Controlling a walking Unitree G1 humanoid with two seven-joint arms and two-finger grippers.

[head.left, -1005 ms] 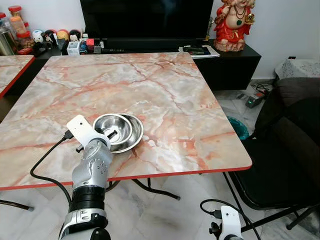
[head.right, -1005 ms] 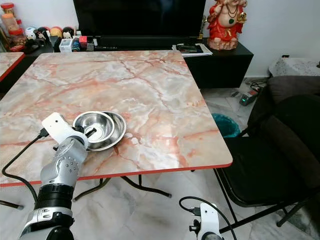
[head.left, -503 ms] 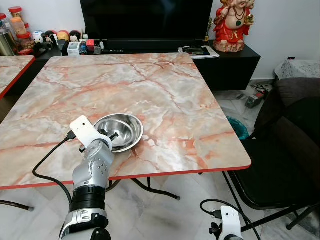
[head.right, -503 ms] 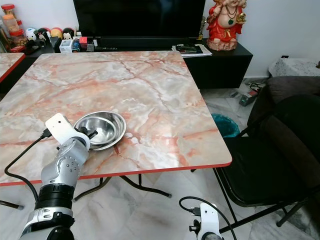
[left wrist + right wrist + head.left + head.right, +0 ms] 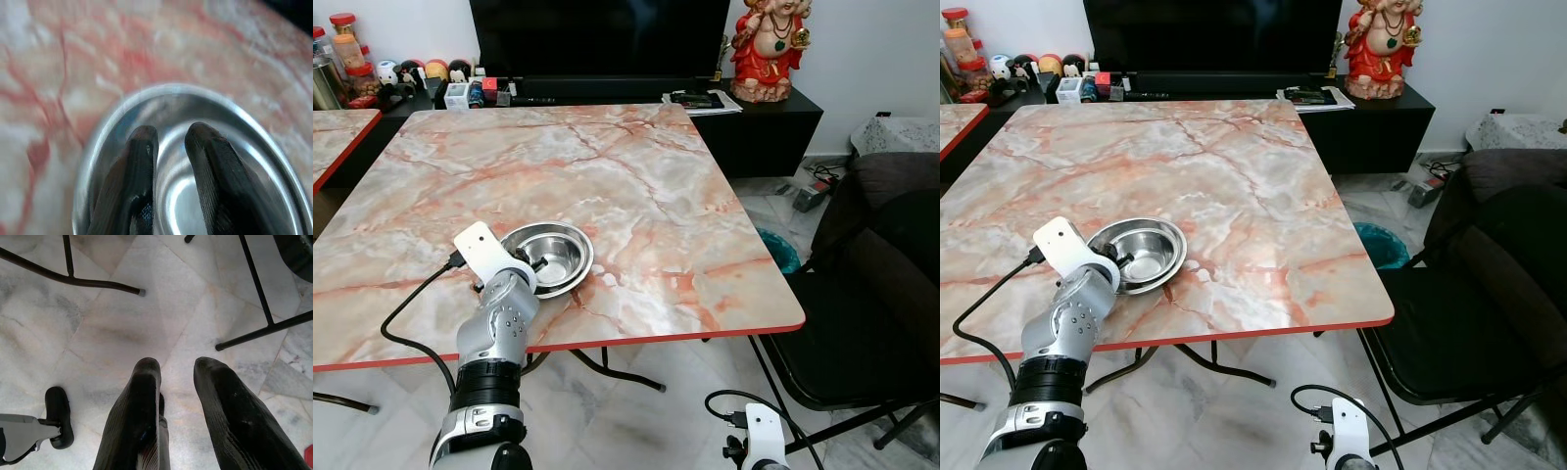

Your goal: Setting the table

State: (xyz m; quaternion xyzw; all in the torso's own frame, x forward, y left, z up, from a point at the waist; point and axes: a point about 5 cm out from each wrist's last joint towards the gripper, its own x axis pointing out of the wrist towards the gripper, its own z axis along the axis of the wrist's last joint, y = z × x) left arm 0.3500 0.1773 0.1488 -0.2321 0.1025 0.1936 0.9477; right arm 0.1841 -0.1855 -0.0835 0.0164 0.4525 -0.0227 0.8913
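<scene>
Left wrist view is showing the left gripper [image 5: 168,134] reaching, slightly parted and grasping nothing, into the round steel bowl [image 5: 551,257] sitting near the pink marble table's [image 5: 636,186] near-left edge.

The counter [image 5: 636,186] has a pink and grey marble pattern with a thin red edge, and it stands on black metal legs [image 5: 617,372]. A second counter [image 5: 333,132] of the same pattern is at the left. Behind them is a low black cabinet [image 5: 769,127] against a white wall [image 5: 871,49]. On the cabinet stand a large dark television [image 5: 597,39], a red and gold statue [image 5: 769,49], some jars [image 5: 347,39] and small toys [image 5: 426,70]. The floor [image 5: 636,421] is pale marble tile. At the right are a black folding chair [image 5: 822,343] and a dark sofa [image 5: 901,225].
</scene>
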